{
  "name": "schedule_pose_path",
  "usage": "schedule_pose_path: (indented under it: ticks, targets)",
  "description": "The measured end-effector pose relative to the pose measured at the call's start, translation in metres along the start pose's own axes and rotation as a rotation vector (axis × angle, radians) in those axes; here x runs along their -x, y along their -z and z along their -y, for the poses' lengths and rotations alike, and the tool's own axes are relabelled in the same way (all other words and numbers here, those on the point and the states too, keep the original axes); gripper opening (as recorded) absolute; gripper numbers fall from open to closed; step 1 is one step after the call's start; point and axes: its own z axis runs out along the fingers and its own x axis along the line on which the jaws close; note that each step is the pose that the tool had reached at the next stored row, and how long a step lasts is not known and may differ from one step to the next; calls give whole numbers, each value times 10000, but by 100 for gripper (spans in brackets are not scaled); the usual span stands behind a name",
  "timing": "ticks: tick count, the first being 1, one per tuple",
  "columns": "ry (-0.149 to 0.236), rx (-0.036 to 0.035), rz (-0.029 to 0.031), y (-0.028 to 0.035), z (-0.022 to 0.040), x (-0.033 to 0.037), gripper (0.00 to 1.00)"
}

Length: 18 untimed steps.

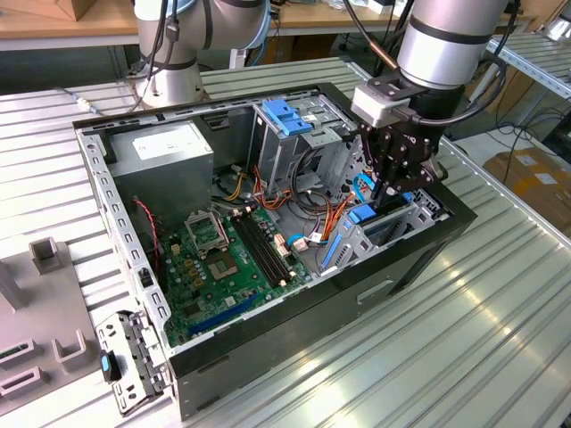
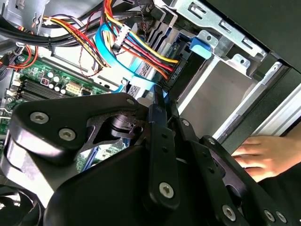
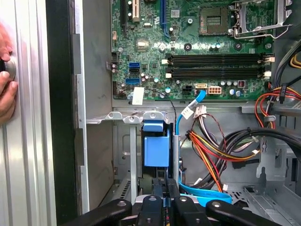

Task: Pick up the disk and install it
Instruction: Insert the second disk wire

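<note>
The disk (image 3: pixel 156 145) stands on edge in the metal drive bay (image 3: pixel 123 117) at the front corner of the open computer case (image 1: pixel 268 343). Its blue carrier (image 1: pixel 364 214) and end tab (image 2: pixel 202 47) show. My gripper (image 1: pixel 390 191) hangs straight over that bay. In both wrist views its black fingers (image 3: pixel 158 200) lie close together, and the gripper (image 3: pixel 164 188) is closed on the disk's near edge. The edge is held between the tips. In the second wrist view the gripper (image 2: pixel 159 96) points at the bay, past a light blue data cable (image 2: pixel 110 52).
Bundles of coloured power wires (image 3: pixel 211 150) lie beside the bay. The motherboard (image 1: pixel 223 259) covers the case floor. A tall drive cage with a blue latch (image 1: pixel 285 116) stands behind the gripper. A person's hand (image 2: pixel 258 155) rests outside the case wall, as does the hand (image 3: pixel 6 89).
</note>
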Motion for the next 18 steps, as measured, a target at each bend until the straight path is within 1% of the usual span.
schedule_pose_path:
  ticks: [1, 2, 5, 7, 9, 10, 11, 12, 13, 18]
  targets:
    - [0, -1, 0, 10, 0, -1, 17]
    - [-1, 0, 1, 38, 2, -4, 24]
    - [-1, 0, 3, 109, 6, -12, 24]
    - [-1, 0, 6, 136, 8, -15, 24]
    - [-2, 0, 19, 137, 8, -15, 24]
    - [-3, 0, 24, 138, 8, -15, 22]
    - [-3, 0, 31, 138, 8, -15, 15]
    - [-3, 0, 36, 138, 9, -15, 15]
    - [-4, 0, 44, 138, 8, -15, 11]
    - [-6, 0, 77, 138, 8, -15, 11]
